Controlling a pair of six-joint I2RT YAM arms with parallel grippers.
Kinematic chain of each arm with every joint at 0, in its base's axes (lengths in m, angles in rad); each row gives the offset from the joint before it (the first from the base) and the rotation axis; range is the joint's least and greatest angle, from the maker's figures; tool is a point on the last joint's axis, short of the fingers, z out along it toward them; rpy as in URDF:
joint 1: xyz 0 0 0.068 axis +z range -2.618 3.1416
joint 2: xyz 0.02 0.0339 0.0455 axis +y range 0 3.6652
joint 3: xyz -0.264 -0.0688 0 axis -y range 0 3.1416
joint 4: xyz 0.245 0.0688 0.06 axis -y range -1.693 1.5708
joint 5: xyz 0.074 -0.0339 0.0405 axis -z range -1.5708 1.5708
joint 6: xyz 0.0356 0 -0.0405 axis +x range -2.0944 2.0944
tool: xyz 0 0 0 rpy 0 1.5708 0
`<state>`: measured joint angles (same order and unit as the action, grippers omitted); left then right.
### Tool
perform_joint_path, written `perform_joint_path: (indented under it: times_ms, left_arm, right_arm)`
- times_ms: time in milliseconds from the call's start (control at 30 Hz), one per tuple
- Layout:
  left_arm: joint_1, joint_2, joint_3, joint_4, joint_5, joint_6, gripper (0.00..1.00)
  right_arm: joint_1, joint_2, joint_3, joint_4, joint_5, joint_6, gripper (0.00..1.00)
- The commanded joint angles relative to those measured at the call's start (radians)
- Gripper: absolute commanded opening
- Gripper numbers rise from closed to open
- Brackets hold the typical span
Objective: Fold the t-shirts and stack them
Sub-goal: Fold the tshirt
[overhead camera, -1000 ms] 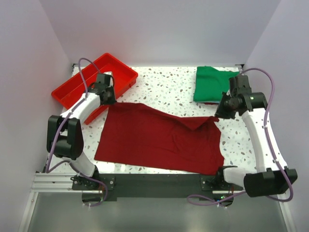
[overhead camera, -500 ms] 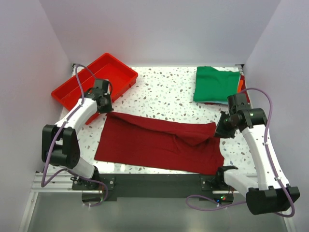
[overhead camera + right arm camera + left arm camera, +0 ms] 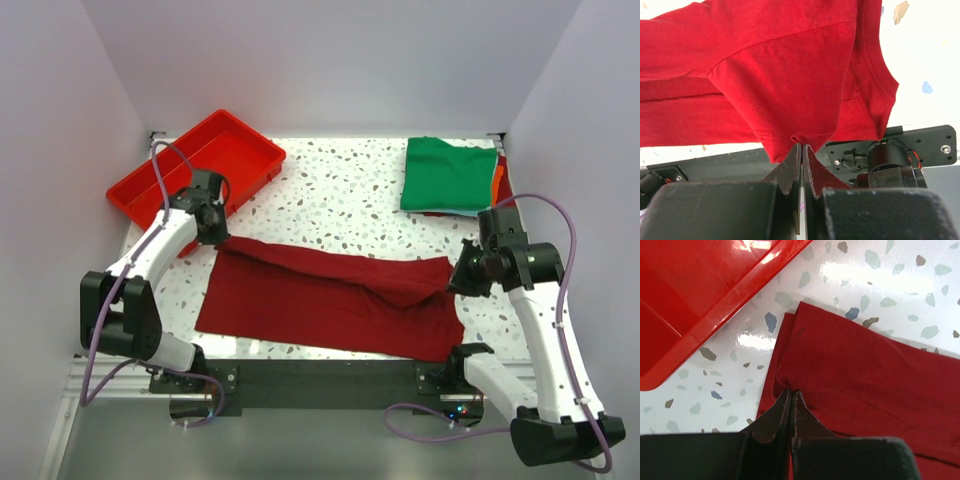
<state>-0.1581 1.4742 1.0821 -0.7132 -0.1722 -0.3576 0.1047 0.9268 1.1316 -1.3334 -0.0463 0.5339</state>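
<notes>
A dark red t-shirt (image 3: 330, 295) lies across the near half of the table, its far edge lifted and doubled over toward the front. My left gripper (image 3: 213, 238) is shut on the shirt's far left corner (image 3: 790, 390), pinching the cloth between its tips. At the far right corner my right gripper (image 3: 456, 282) is shut on the hem (image 3: 801, 141), which hangs above the table. A folded green t-shirt (image 3: 450, 174) rests at the back right, on top of orange and red cloth edges (image 3: 499, 180).
A red plastic tray (image 3: 196, 165) stands at the back left, close behind the left gripper (image 3: 791, 392). The black rail with the arm bases (image 3: 330, 375) runs along the near edge. White walls close in both sides.
Both grippers have drawn the shirt's far edge toward the front, so the upper layer now lies folded over the lower one. The shirt looks narrower from back to front.
</notes>
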Motion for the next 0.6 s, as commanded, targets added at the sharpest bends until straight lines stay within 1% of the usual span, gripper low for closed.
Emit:
perform_joint_path:
  times_ms: [0,200,467,533,567]
  left_arm:
    - [0.006,-0.040,-0.017,-0.051,-0.024,-0.018,0.00]
    - [0.006,-0.057,-0.051,-0.083,-0.015,-0.030,0.00]
    - [0.006,-0.106,-0.086,-0.126,-0.058,-0.035,0.01]
    - [0.006,-0.114,-0.097,-0.132,-0.056,-0.037,0.09]
    - [0.006,-0.124,-0.100,-0.144,-0.059,-0.041,0.25]
  right_arm:
    - [0.001,-0.037,-0.013,-0.119,-0.023,0.015,0.00]
    - [0.004,-0.095,-0.059,-0.150,-0.035,0.021,0.00]
    - [0.003,-0.174,-0.145,-0.178,-0.047,0.032,0.00]
    - [0.003,-0.186,-0.153,-0.184,-0.037,0.025,0.00]
    - [0.003,-0.190,-0.158,-0.193,-0.026,0.023,0.00]
